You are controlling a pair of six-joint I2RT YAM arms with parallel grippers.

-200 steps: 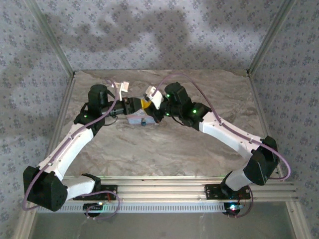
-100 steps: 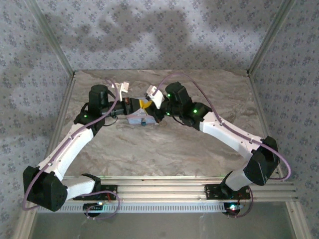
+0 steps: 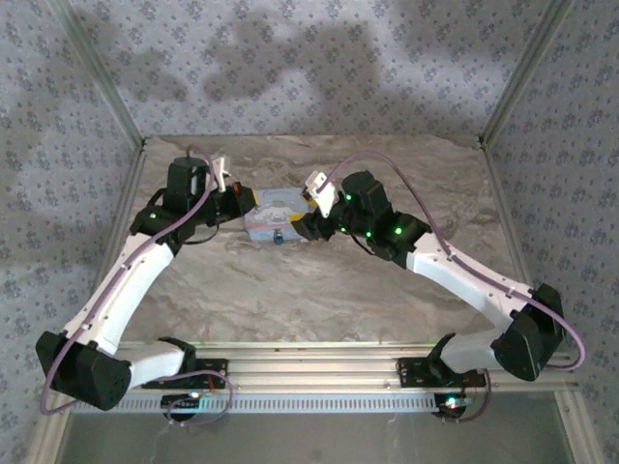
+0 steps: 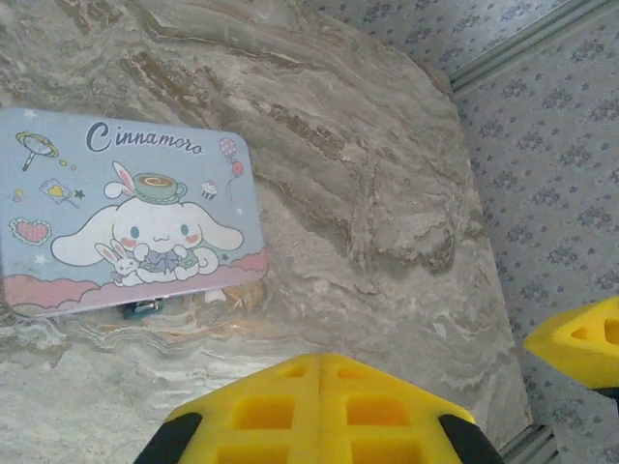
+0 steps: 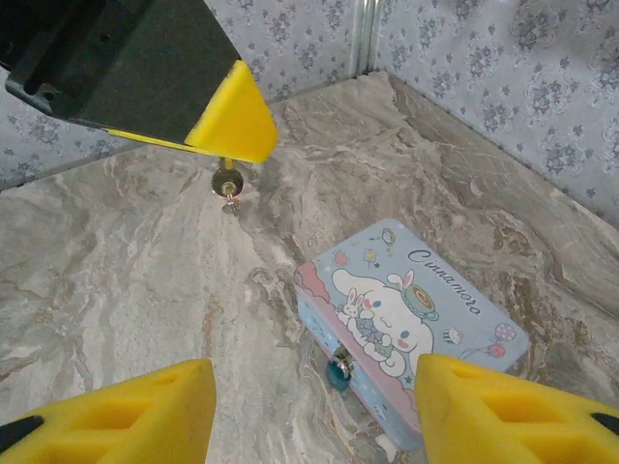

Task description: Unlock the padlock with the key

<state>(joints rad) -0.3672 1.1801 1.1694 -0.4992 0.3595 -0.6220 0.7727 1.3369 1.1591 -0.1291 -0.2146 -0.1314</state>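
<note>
The padlock (image 5: 338, 370), a tiny dark teal lock, hangs on the front latch of the pale blue cartoon tin (image 5: 426, 319) and rests on the table. From above, the padlock (image 3: 278, 237) sits at the tin's (image 3: 276, 208) near side. It peeks out under the tin's edge in the left wrist view (image 4: 143, 309). My left gripper (image 5: 242, 145) is shut on the key (image 5: 228, 182), which dangles below its yellow fingertips, left of the tin and above the table. My right gripper (image 5: 314, 387) stands open high above the tin's right end, with nothing in it.
The marble table (image 3: 319, 290) is walled by patterned panels with metal corner posts (image 3: 116, 106). The left gripper (image 3: 235, 205) hangs at the tin's left end and the right gripper (image 3: 308, 227) at its right end. The right gripper's yellow finger (image 4: 580, 338) shows at the left wrist view's edge.
Both grippers were together above the tin a second ago. They have drawn apart to either side, uncovering the lid. The right gripper has opened.
</note>
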